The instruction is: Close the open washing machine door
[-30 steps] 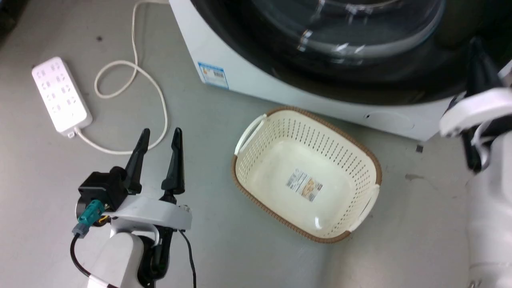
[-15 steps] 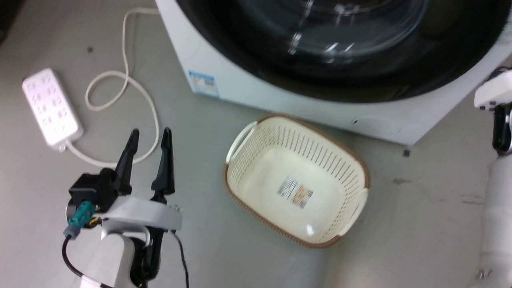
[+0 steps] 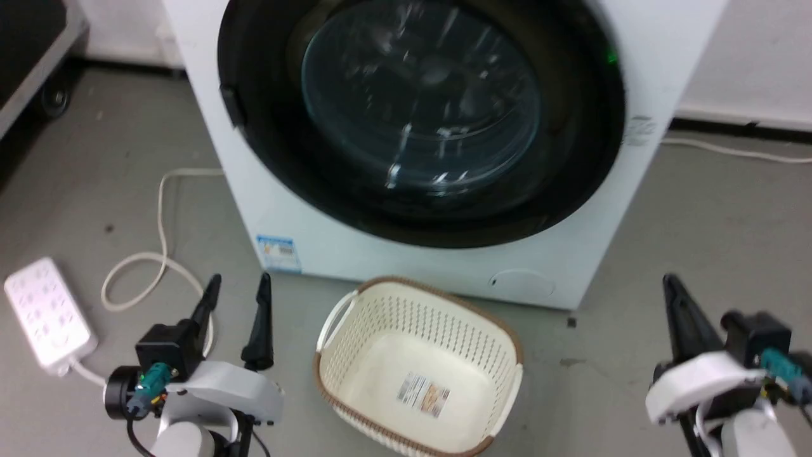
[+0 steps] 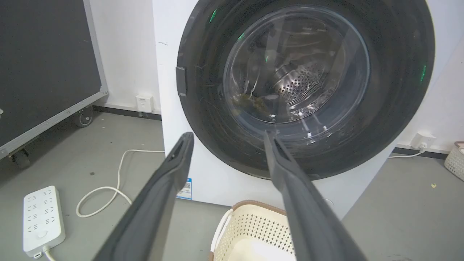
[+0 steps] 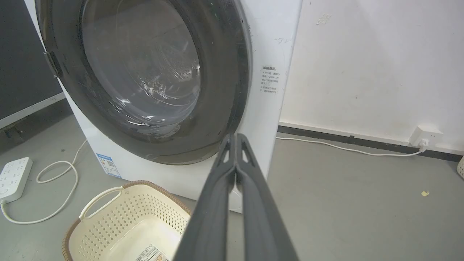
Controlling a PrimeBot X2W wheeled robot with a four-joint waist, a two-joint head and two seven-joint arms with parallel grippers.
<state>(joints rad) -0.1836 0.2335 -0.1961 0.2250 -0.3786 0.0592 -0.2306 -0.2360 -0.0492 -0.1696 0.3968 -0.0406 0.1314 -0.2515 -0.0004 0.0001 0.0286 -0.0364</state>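
While my head looks down, the washing machine door [image 3: 422,120] sits flush against the washing machine [image 3: 273,209], seemingly latched. Left wrist: my left gripper [image 4: 227,135] is spread, empty. Right wrist: my right gripper [image 5: 235,136] has its fingers pressed together; I judge only a checking nudge is left.

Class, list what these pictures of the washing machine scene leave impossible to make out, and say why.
Head view: blue label sticker print, too small and blurred.
Right wrist view: laundry basket, cut off by the bottom edge, partly behind the right gripper.
Left wrist view: washing machine door latch, hidden behind the black rim.
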